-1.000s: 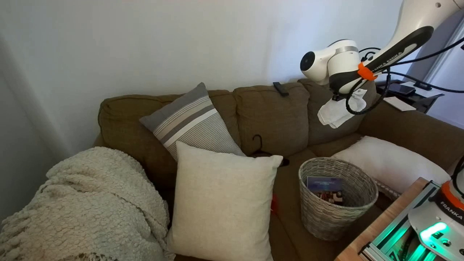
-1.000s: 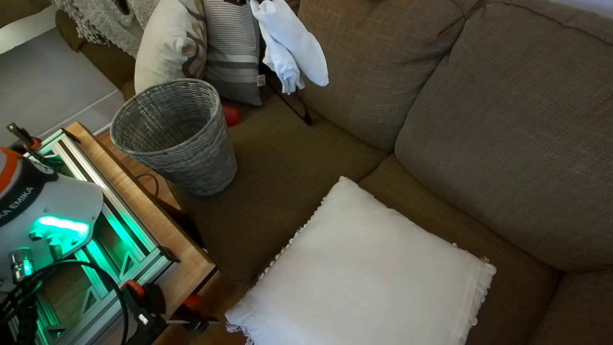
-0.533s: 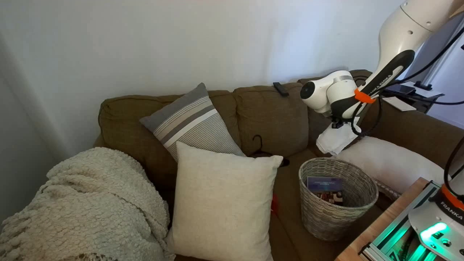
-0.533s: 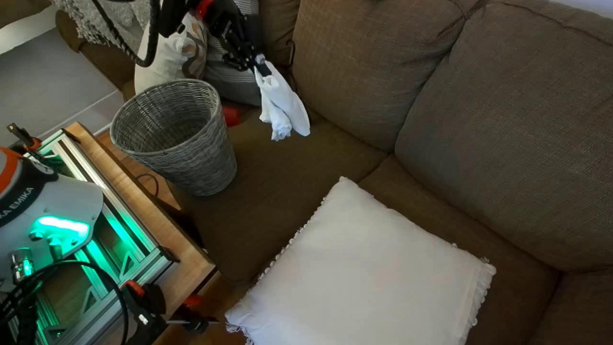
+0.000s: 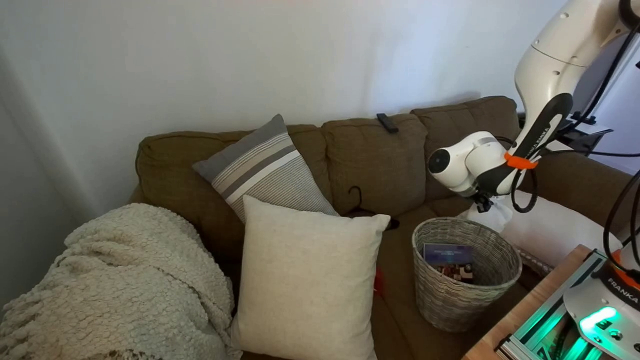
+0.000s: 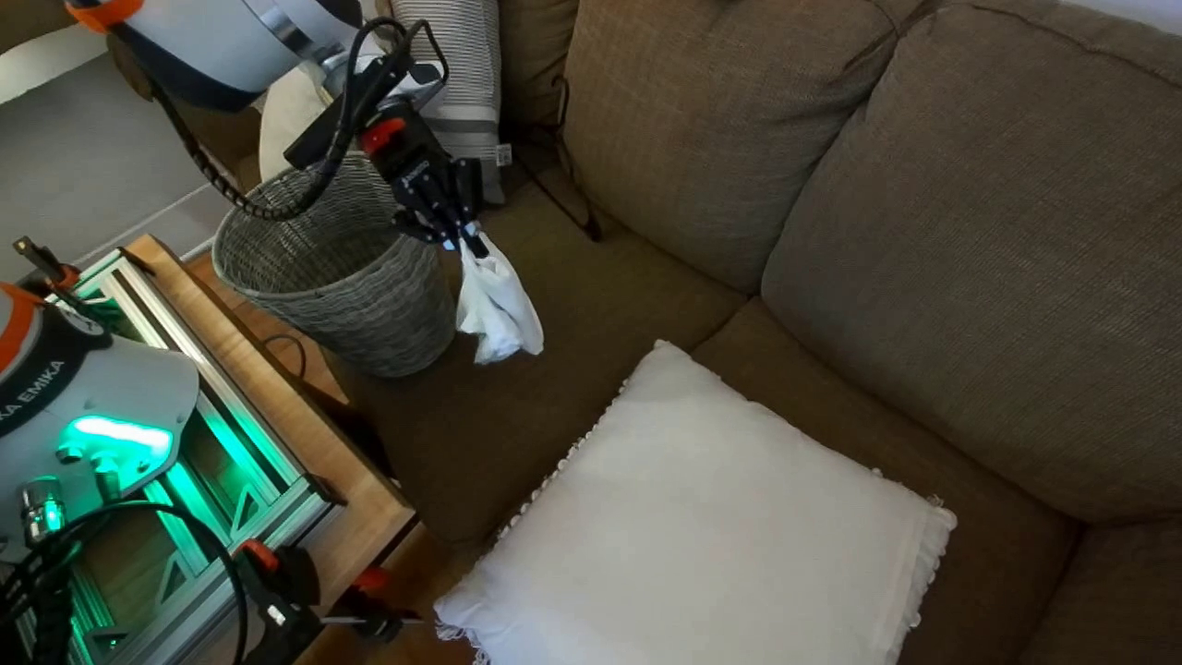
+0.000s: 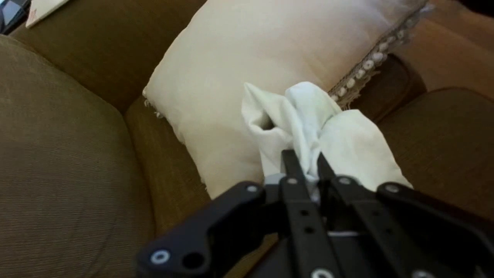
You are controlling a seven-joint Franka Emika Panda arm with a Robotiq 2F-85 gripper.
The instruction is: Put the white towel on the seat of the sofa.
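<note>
The white towel (image 6: 500, 309) hangs crumpled from my gripper (image 6: 473, 245) over the seat of the olive-brown sofa (image 6: 572, 369). It is between the wicker basket and the fringed white pillow. In the wrist view, the gripper (image 7: 305, 156) is shut on the towel (image 7: 355, 143), with cloth bunched between the fingertips. The sofa's seat and back (image 7: 69, 173) show to the left there. In an exterior view, the towel (image 5: 492, 216) is partly hidden behind the wrist and basket, and the sofa (image 5: 372, 165) runs along the wall. I cannot tell whether the towel's lower edge touches the seat.
The wicker basket (image 6: 369, 314) stands close beside the gripper. The fringed white pillow (image 6: 720, 517) lies on the seat. A cream pillow (image 5: 307, 280), striped pillow (image 5: 270, 170), knitted blanket (image 5: 125, 280) and dark hanger (image 5: 356, 200) are farther along. A wooden table edge (image 6: 277, 388) borders the seat.
My gripper has moved down toward the seat and closer to the robot's base, carrying the towel. The towel now hangs lower, beside the basket. The pillows and basket have not moved.
</note>
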